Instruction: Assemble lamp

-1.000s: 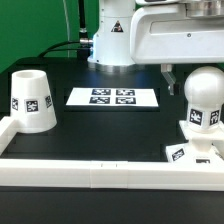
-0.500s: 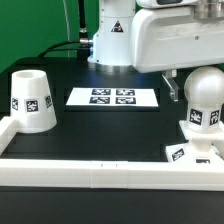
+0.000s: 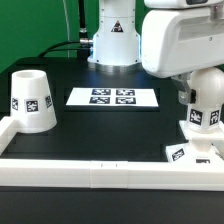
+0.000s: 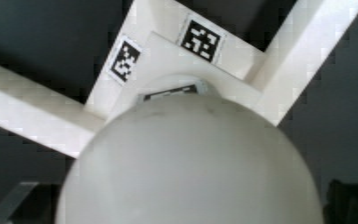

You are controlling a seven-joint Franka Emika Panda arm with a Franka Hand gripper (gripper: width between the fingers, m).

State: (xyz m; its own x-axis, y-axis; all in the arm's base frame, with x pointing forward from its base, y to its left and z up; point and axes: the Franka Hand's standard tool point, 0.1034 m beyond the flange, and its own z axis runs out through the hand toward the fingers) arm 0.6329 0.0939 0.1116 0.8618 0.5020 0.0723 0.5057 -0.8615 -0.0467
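Note:
The rounded bulb (image 3: 207, 100) stands upright on its stem on the small square base (image 3: 188, 153) at the exterior view's right. My gripper (image 3: 203, 93) is over the bulb. One dark finger (image 3: 184, 97) shows beside the bulb, and the big white hand hides the bulb's top. In the wrist view the bulb (image 4: 194, 150) fills the space between the jaws of my gripper (image 4: 194, 205), which stand apart on either side of it. The tagged base (image 4: 167, 50) shows beyond it. The truncated-cone shade (image 3: 32, 100) stands at the exterior view's left.
The marker board (image 3: 112, 97) lies flat mid-table. A long white rail (image 3: 100, 172) runs along the front and turns back at both ends; it also shows in the wrist view (image 4: 25, 105). The arm's own pedestal (image 3: 112, 40) stands behind.
My gripper has turned in place over the bulb. The bulb, base and shade have not moved.

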